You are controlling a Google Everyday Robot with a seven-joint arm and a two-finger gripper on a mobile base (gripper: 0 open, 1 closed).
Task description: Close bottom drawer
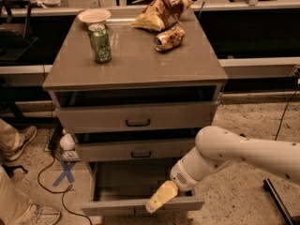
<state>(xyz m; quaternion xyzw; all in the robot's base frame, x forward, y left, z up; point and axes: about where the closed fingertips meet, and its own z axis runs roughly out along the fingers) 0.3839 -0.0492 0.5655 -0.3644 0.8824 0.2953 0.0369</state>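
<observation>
Our pale yellow claw [161,197] hangs at the top edge of the short grey-brown front panel of the bottom drawer [112,207], which stands pulled well out and stretches to both sides just beneath the claw. We cannot tell whether the claw is released or clenched. To do this step well, we judge that we should set the claw against the outer face of that panel near its middle and push straight toward the grey-brown table [140,60] behind the claw, so the drawer slides in without skewing.
</observation>
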